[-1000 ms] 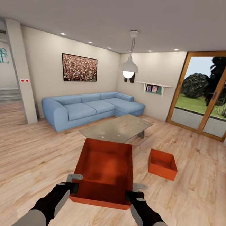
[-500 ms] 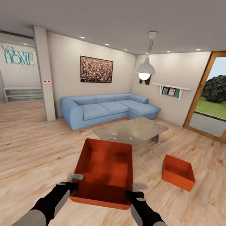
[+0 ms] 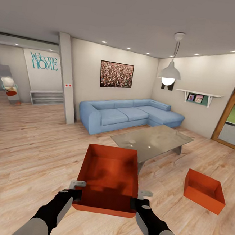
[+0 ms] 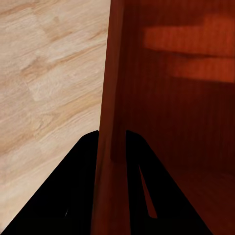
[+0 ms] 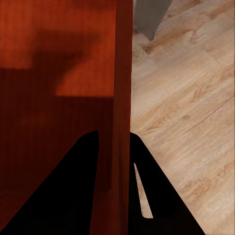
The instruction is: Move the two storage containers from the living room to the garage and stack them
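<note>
Orange-red bin (image 3: 108, 181) is up off the wood floor (image 3: 26, 158) in front of you, left claw (image 3: 76, 192) pinching its left wall, right claw (image 3: 137, 201) clamped on the right wall. So you're on the carry step, bin one of two. The other bin (image 3: 204, 191) sits on the floor to your right, near the glass table (image 3: 155, 139). Next you'll need to drive to the garage and keep both grips level.

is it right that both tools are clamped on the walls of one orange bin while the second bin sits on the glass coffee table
Not quite. The second bin sits on the wood-plank floor, to the right of the glass coffee table, as the head view shows. The rest holds: the left tool and right tool each clamp a wall of the carried bin.
</note>
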Robot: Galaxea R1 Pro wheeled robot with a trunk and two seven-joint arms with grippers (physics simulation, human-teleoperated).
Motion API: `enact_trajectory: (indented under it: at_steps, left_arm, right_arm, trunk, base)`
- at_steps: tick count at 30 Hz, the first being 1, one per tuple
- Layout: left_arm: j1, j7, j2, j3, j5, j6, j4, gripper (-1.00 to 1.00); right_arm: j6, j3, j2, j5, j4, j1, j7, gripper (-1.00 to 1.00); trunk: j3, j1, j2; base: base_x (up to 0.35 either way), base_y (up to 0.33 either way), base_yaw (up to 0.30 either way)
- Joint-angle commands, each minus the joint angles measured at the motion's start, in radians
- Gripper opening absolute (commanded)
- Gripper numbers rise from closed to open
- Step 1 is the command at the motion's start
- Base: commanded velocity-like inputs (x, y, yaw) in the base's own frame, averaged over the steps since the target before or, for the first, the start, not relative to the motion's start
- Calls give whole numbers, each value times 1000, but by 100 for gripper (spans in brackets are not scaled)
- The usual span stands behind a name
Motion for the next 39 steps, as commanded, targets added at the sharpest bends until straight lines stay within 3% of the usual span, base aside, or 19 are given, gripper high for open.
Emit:
enact_trajectory:
  at_steps: [1,39]
  left_arm:
    - [0,33,-1,13,-21,8,-3,-100]
    - [0,33,-1,13,-21,6,-7,-100]
  right_arm:
    - [6,-11,-1,4,-3,0,-20,-100]
    - [6,-11,-1,4,-2,0,-20,-100]
  trunk:
    - [0,0,-1]
    - [0,0,-1]
  base:
    - [0,0,287]
    - [0,0,287]
